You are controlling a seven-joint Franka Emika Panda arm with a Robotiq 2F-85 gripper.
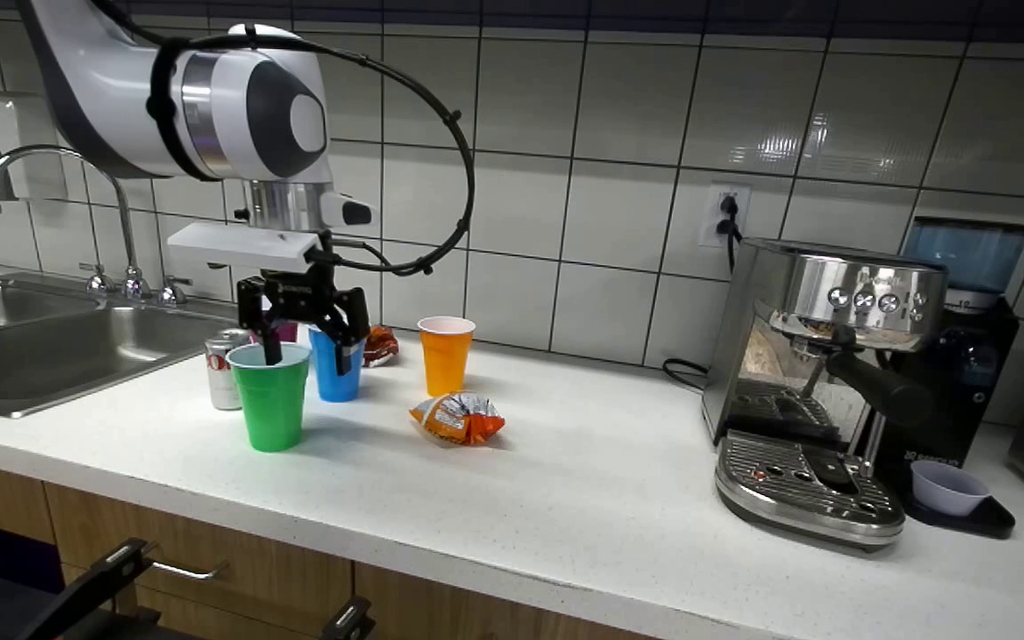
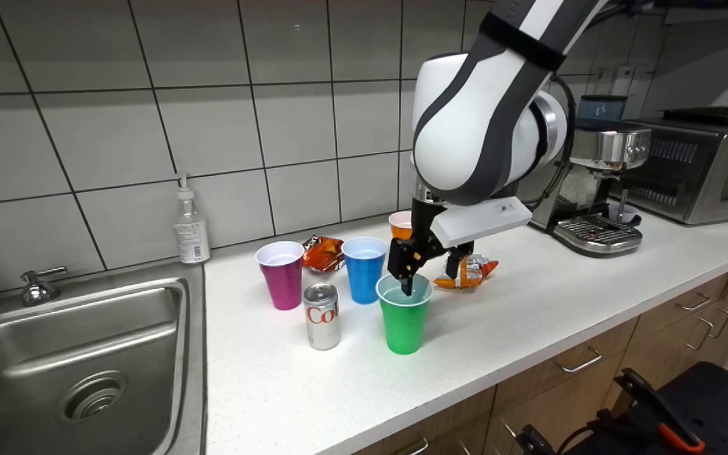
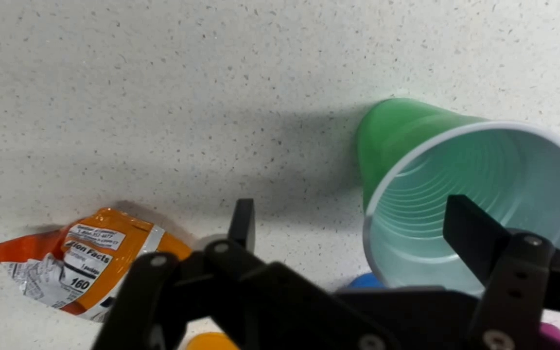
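My gripper [image 1: 308, 357] is open and points down at a green cup [image 1: 272, 404]. In the wrist view the gripper [image 3: 350, 206] has one finger in the mouth of the green cup [image 3: 392, 133] and the other outside it; nothing is held. The cup stands upright on the white counter in both exterior views. A blue cup [image 2: 364, 273] stands just behind it, with a purple cup [image 2: 283, 281] and a silver can [image 2: 322, 319] beside. An orange snack bag [image 3: 97, 265] lies near the outer finger. An orange cup [image 1: 446, 357] stands behind that bag.
A red-brown snack bag [image 2: 324, 254] lies by the wall. A steel sink [image 2: 190, 354] with a faucet [image 1: 125, 213] and a pump bottle [image 2: 191, 227] are at one end. An espresso machine [image 1: 819, 391] and a microwave [image 2: 711, 167] stand at the other end.
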